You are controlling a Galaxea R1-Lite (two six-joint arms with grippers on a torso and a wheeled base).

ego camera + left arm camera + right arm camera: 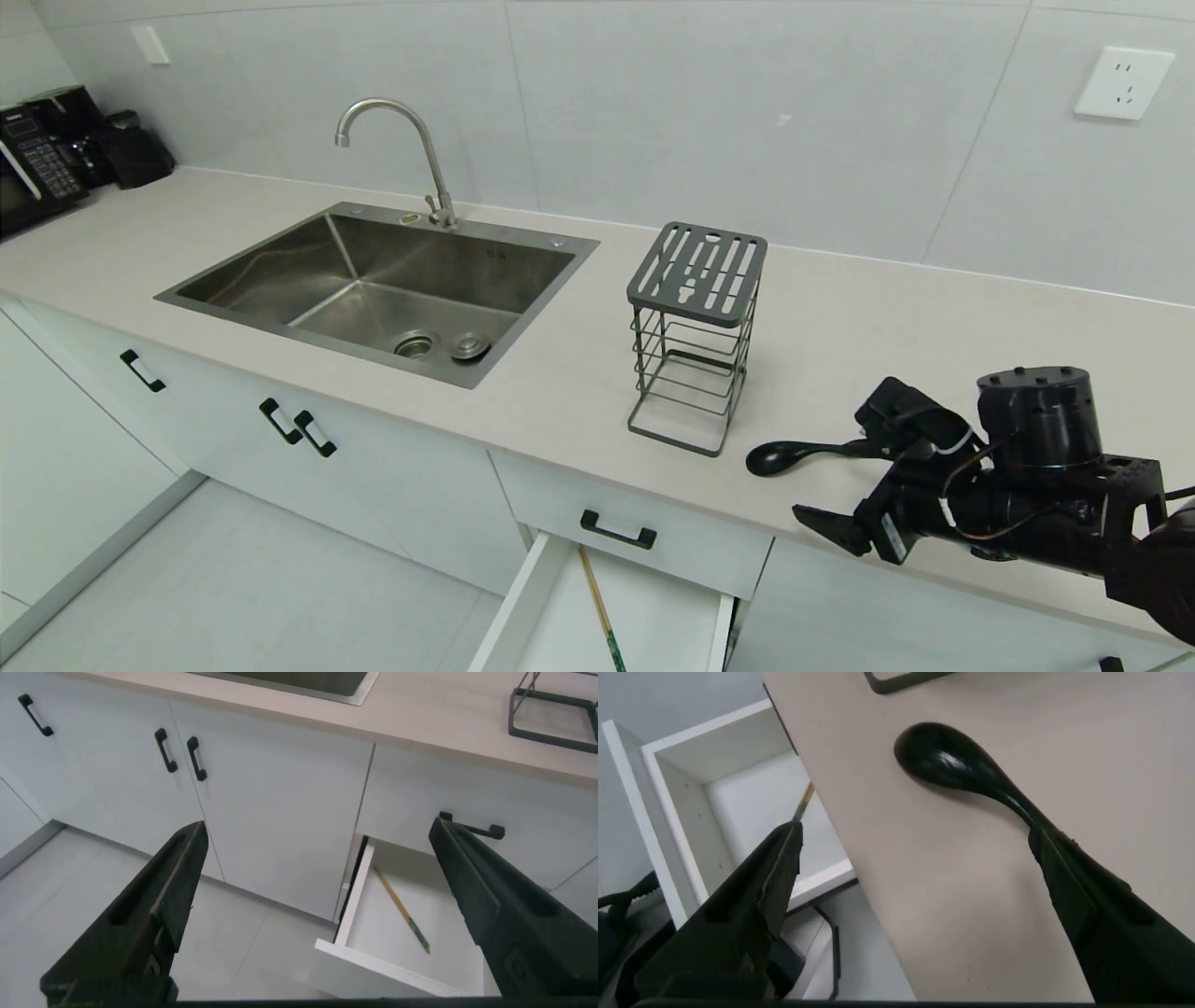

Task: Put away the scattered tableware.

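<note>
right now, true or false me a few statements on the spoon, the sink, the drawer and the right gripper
1. The glossy black spoon lies in the stainless steel sink. False: it lies on the beige counter.
2. The white drawer under the counter stands open. True.
3. A thin wooden chopstick lies in the drawer. True.
4. The right gripper is shut on the spoon. False: it is open.

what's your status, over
left gripper open, holding nothing. right gripper open at handle of black spoon, lying on counter. drawer open below, chopstick inside.
</note>
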